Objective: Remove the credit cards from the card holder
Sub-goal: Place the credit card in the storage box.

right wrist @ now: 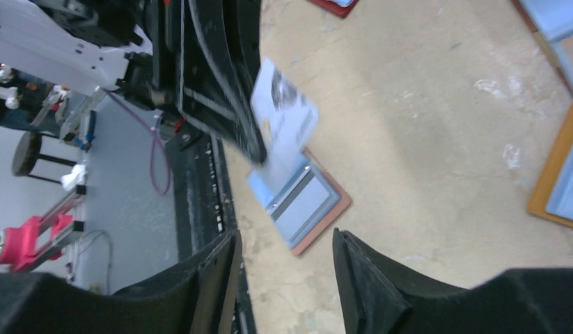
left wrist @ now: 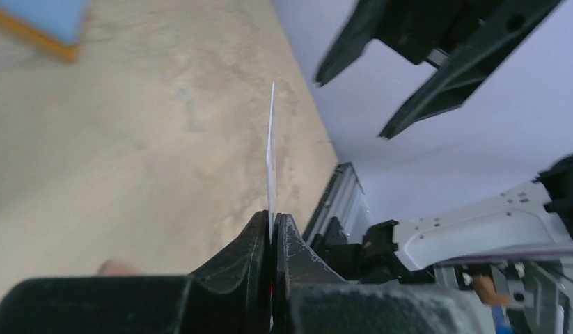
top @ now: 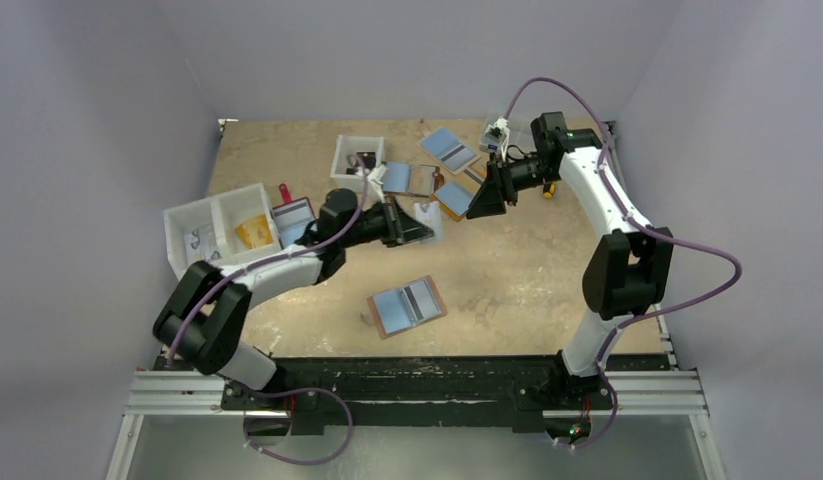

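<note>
The card holder [top: 407,305] lies open on the table near the front, tan-brown, with pale blue pockets and a dark grey strip showing; the right wrist view has it too [right wrist: 304,205]. Above the table's middle, my left gripper [top: 422,232] is shut on a pale credit card [top: 430,222]. In the left wrist view the card [left wrist: 271,153] stands edge-on out of the shut jaws [left wrist: 273,221]. My right gripper [top: 479,208] hangs just right of that card, open and empty. In its own view the right gripper [right wrist: 287,250] faces the held card [right wrist: 285,118].
A white two-part bin [top: 217,225] with a yellow cup [top: 255,231] stands at the left, and a smaller white bin [top: 357,155] sits behind. Orange wallets [top: 449,148] [top: 454,197] lie across the back of the table, and a dark red wallet lies beside the two-part bin.
</note>
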Motion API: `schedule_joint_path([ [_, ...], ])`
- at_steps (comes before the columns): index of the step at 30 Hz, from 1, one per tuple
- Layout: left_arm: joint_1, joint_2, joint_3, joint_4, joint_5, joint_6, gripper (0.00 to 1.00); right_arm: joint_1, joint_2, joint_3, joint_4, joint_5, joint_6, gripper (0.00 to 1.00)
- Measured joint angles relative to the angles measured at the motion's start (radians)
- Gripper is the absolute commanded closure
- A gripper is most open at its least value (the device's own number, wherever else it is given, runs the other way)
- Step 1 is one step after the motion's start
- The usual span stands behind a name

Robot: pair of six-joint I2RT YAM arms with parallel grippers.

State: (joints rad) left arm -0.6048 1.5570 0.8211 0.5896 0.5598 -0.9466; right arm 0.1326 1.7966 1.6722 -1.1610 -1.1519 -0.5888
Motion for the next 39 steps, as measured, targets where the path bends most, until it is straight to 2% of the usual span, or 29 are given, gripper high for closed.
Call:
schedule_joint_path([
  [3, 0.125, -0.133, -0.097, -0.164, -0.038, 0.035, 1.00, -0.014, -0.001, -0.048, 0.057, 0.032, 0.007, 0.40],
  [7, 0.422, -0.341, -0.099, -0.539, -0.132, 0.172, 1.00, -0.038, -0.001, -0.186, 0.132, 0.063, 0.011, 0.40],
  [8, 0.511, -0.383, -0.059, -0.670, -0.166, 0.235, 1.00, -0.042, -0.001, -0.219, 0.147, 0.064, 0.011, 0.40],
  [11, 0.671, -0.416, 0.103, -0.945, -0.301, 0.385, 1.00, -0.043, -0.001, -0.293, 0.182, 0.065, 0.010, 0.40],
  [13, 0.714, -0.406, 0.238, -1.100, -0.421, 0.489, 1.00, -0.043, -0.001, -0.313, 0.193, 0.064, 0.005, 0.40],
  [16, 0.732, -0.398, 0.343, -1.220, -0.567, 0.593, 1.00, -0.041, -0.001, -0.314, 0.209, 0.060, -0.006, 0.41],
  [20, 0.818, -0.366, 0.364, -1.296, -0.698, 0.675, 1.00, -0.041, 0.002, -0.314, 0.212, 0.057, -0.029, 0.42],
  [24, 0.936, -0.267, 0.364, -1.308, -0.750, 0.711, 1.00, -0.041, 0.017, -0.314, 0.208, 0.057, -0.052, 0.42],
  [28, 0.998, -0.172, 0.364, -1.284, -0.740, 0.758, 1.00, -0.041, 0.031, -0.315, 0.195, 0.057, -0.072, 0.42],
  [34, 1.023, -0.066, 0.364, -1.239, -0.716, 0.814, 1.00, -0.041, 0.031, -0.315, 0.177, 0.054, -0.095, 0.43],
  [39, 1.079, 0.012, 0.364, -1.198, -0.651, 0.821, 1.00, -0.041, 0.031, -0.315, 0.171, 0.050, -0.108, 0.43],
])
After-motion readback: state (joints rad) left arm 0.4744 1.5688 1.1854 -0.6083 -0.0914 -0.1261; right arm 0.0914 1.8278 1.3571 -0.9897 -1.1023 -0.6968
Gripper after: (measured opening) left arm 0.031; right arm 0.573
